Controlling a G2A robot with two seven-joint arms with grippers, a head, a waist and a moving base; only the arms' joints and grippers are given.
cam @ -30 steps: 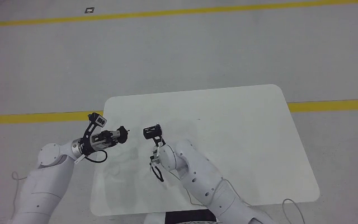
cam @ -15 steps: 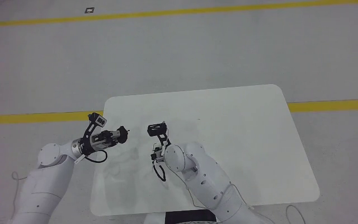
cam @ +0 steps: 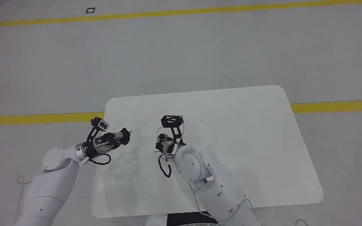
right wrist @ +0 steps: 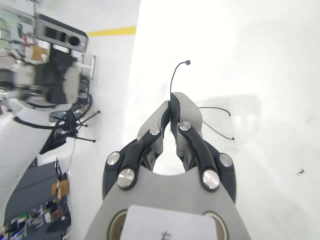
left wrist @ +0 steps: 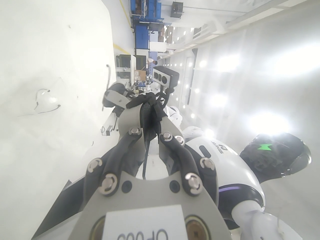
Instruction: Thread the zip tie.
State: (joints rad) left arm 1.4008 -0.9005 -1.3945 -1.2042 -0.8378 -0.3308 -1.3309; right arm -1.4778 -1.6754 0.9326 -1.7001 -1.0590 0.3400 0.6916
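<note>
The right gripper (right wrist: 170, 106) is shut tight on the zip tie (right wrist: 174, 74), its two black pads pressed together with the tie's strap pinched between them. The tie pokes out past the fingertips and curves over to its small square head, which hangs free in the air above the white table (cam: 254, 113). A short bit of the strap also shows behind the pads.

Seen from above, this gripper sits between the table's middle and its 9 o'clock edge. The left gripper (left wrist: 149, 108) hangs over that 9 o'clock edge, at 9 o'clock from the right one and apart from it, and the two tools face each other. The left gripper is narrow too, its fingers drawn together, with a thin black strip (left wrist: 145, 154) running back out between them. Dark material covers its fingertips, and I cannot tell what that is.

Two loose ties (right wrist: 217, 108) lie flat on the table near the right gripper. A yellow floor line (cam: 328, 106) meets the table at its 3 and 9 o'clock sides.
</note>
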